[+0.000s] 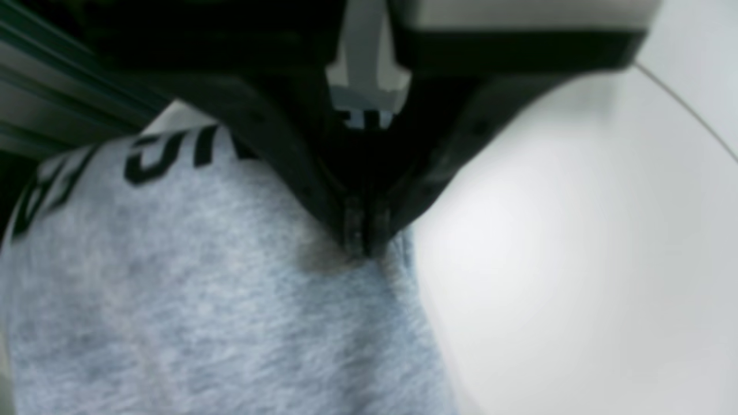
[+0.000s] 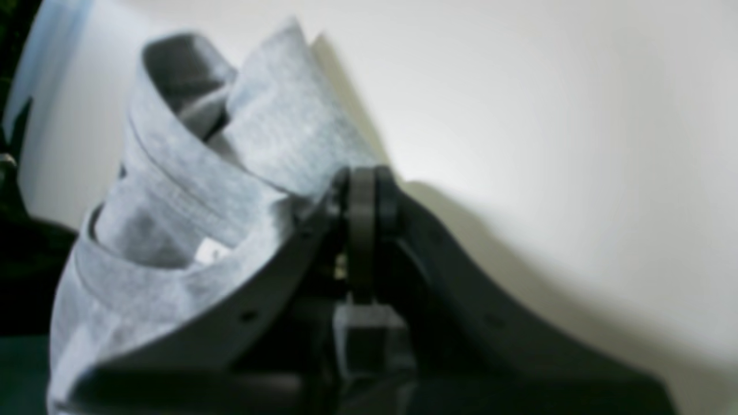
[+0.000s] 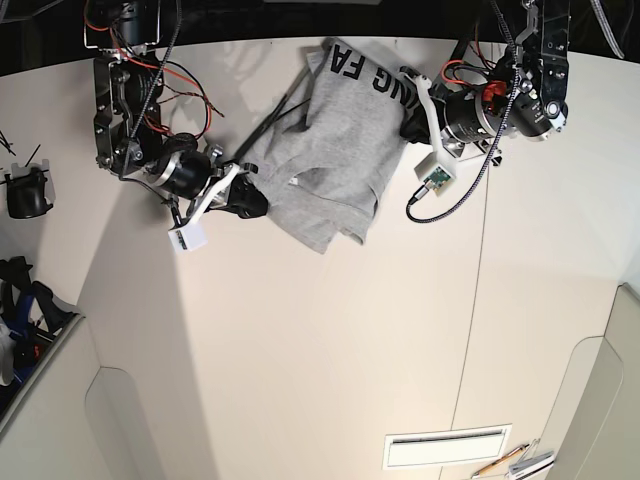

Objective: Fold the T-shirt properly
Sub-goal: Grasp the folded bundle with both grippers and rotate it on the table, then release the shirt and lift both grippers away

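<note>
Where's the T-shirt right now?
In the base view the T-shirt is held up over the table's far part, top centre, bunched between the left pincer and the right pincer, both gripping it.

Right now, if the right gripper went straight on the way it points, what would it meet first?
The right gripper is already shut on the T-shirt and points across it toward the other arm, so it would push further into grey cloth first. Depth is unclear, but nothing else seems to lie in that line.

one T-shirt (image 3: 335,150), two arms, one table (image 3: 330,350)
</note>
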Motion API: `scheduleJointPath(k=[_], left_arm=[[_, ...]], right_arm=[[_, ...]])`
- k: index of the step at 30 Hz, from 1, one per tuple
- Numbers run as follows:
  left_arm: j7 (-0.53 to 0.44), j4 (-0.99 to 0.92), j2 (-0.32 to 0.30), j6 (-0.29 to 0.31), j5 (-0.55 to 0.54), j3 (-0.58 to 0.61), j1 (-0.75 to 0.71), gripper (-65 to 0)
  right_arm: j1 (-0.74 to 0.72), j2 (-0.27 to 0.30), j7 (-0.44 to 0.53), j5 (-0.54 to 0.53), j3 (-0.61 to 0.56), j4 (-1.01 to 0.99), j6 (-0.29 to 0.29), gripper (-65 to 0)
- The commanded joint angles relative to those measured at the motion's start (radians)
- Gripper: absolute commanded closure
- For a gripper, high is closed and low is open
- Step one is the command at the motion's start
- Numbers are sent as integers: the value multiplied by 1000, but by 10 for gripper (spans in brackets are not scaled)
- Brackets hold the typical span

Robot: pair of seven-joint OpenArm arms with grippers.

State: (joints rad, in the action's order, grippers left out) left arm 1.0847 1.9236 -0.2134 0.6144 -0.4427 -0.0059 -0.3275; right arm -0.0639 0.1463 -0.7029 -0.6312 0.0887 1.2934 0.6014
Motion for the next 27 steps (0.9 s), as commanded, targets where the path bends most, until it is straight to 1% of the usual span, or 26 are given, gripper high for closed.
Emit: scheduleJointPath(k=[1,7,12,17,22,25,27], left_arm=[[-6,24,-3,6,-23,-2,-1,0],[-3,59,-3,-27,-33,-2,-11,0],[0,60,-3,-27,-47,-2,-31,0],[-3,60,-3,-27,-50,-2,-39,0],[1,60,-2,-28,-100,-2,-42,0],[2,60,-3,-50,-100,-2,-44,0],[4,60,-3,-50,-100,-2,-44,0]], right_arm=[[-20,-6,1,2,0,-5,-3,0],[-85,-53,8,8,0,-48,-3,0],[-113,-81,11,26,-2,-54,-3,0],[-110,-95,26,46,-6,-68,-3,0],[-110,-97,68,50,-6,-97,-3,0],[-111,-97,87,54,-6,-127,-3,0],[-111,-99,116,70,-6,-145,-3,0]])
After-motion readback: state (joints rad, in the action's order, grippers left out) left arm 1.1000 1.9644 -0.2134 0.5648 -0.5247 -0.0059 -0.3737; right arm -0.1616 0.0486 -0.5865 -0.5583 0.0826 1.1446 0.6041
